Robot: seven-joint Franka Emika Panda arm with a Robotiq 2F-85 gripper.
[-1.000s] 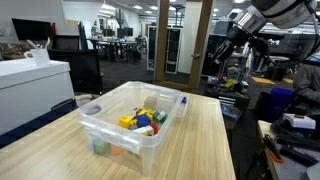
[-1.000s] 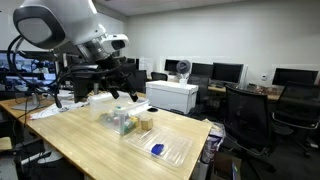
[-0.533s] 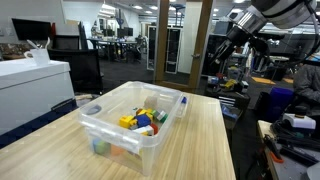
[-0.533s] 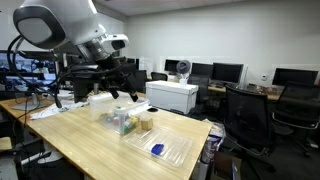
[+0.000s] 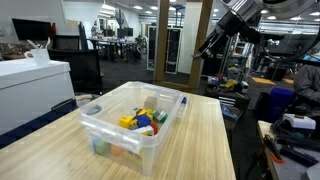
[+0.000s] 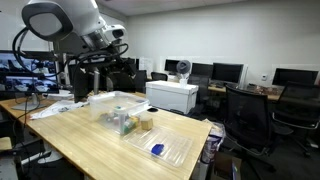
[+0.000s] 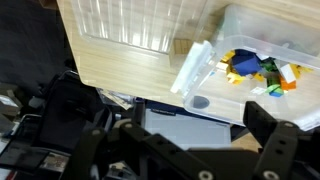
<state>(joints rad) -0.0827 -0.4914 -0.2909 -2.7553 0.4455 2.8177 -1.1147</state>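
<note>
My gripper (image 5: 204, 48) hangs high above the light wooden table (image 5: 210, 140), jaws spread wide and empty. The clear plastic bin (image 5: 108, 135) of colourful toy blocks (image 5: 140, 121) sits on that table, well apart.

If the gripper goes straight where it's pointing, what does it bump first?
Probably the edge of the wooden table beside the clear bin. Depth is unclear, though: the gripper might just miss it and reach the grey box below.
</note>
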